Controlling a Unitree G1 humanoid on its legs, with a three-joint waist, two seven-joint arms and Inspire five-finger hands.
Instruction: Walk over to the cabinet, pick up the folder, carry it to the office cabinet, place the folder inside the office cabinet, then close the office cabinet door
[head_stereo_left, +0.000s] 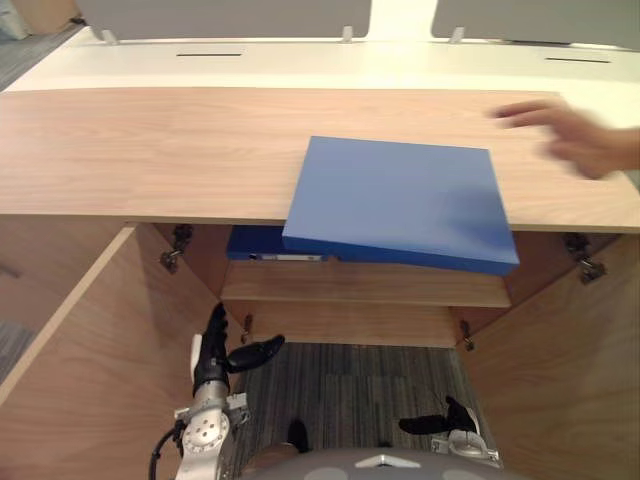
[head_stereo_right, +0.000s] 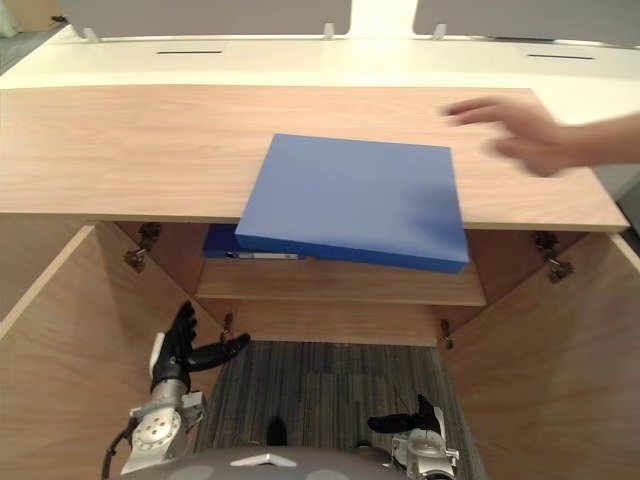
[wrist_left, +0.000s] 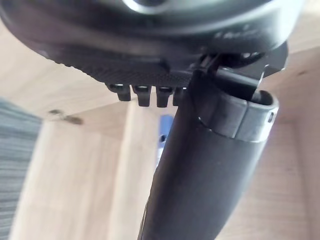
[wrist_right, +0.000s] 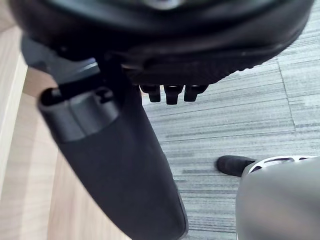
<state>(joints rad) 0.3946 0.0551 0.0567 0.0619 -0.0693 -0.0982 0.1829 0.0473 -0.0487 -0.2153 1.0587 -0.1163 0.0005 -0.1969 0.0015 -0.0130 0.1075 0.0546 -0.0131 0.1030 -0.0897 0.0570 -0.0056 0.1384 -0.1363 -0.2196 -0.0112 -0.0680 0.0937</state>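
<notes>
A blue folder (head_stereo_left: 400, 200) lies flat on the wooden cabinet top (head_stereo_left: 150, 150), its near edge sticking out over the front. A second, darker blue folder (head_stereo_left: 265, 245) lies on the shelf (head_stereo_left: 370, 285) inside the open cabinet. My left hand (head_stereo_left: 215, 355) hangs low in front of the cabinet's left side, open, fingers straight and thumb out, holding nothing. My right hand (head_stereo_left: 440, 422) hangs low at the lower right, open and empty. In the left wrist view a sliver of the darker blue folder (wrist_left: 164, 132) shows past the thumb (wrist_left: 210, 165).
A person's hand (head_stereo_left: 580, 135) hovers over the cabinet top at the right, just past the folder. Both cabinet doors stand open: the left door (head_stereo_left: 90, 370) and the right door (head_stereo_left: 570, 370). A white desk (head_stereo_left: 300, 60) runs behind the cabinet. Grey carpet (head_stereo_left: 360, 385) lies below.
</notes>
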